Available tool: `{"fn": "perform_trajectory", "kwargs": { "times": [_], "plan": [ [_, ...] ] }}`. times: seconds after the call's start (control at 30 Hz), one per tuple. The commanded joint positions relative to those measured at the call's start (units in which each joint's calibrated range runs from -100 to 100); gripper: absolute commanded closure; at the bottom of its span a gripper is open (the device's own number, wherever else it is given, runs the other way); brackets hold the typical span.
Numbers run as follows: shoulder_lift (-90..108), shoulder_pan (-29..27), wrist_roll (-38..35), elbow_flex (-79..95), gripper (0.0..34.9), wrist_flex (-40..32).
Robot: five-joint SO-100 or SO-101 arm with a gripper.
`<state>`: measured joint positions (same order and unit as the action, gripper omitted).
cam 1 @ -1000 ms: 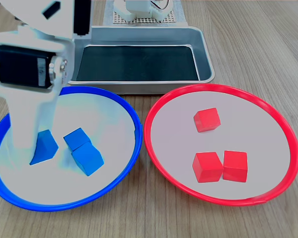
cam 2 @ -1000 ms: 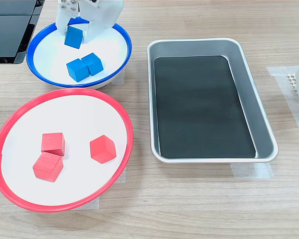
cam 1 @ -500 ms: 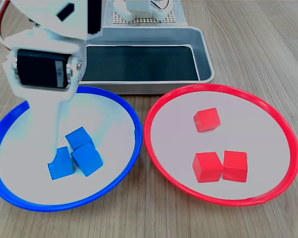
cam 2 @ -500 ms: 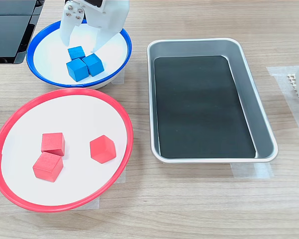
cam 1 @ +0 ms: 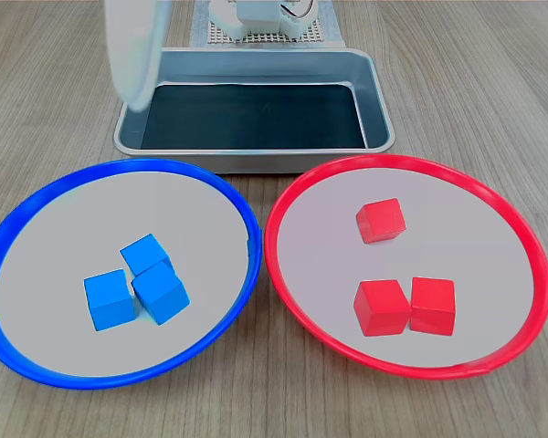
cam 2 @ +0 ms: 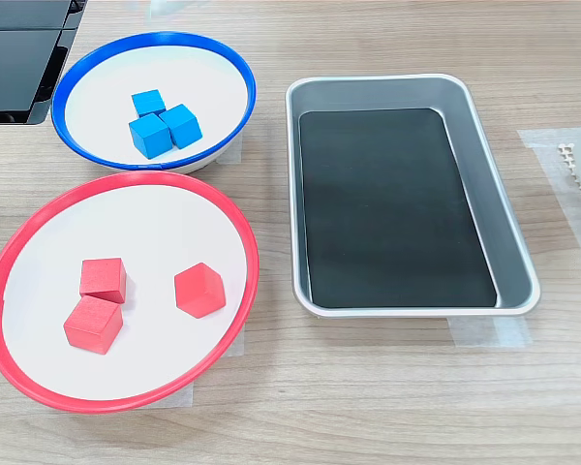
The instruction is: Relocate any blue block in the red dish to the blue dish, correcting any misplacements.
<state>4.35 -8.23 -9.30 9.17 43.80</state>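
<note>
Bright, even light with soft shadows; both exterior views are sharp except a motion-blurred white arm [cam 1: 135,50] above the metal tray [cam 1: 376,91].

Blue dish [cam 1: 242,214] open from above (three cubes [cam 1: 137,287] clustered)

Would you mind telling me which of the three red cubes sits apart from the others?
The red cube nearest the metal tray in the first exterior view; the two other red cubes touch side by side.

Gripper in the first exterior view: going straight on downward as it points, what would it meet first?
Probably the metal tray at its left rim, but the gripper is a blur and depth is unclear; it could be the blue dish.
</note>
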Motion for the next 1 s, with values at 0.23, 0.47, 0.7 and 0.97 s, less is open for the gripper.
{"fn": "perform_trajectory", "kwargs": {
  "times": [0.23,0.47,0.7,0.97],
  "plan": [
    [37.40,5.36,4.15,37.13,34.9,-3.64],
    [57.87,9.78,9.38,56.61,34.9,-5.05],
    [71.35,11.48,10.21,70.72,34.9,-3.40],
    [80.81,10.63,8.50,81.73,34.9,-0.01]
  ]
}}
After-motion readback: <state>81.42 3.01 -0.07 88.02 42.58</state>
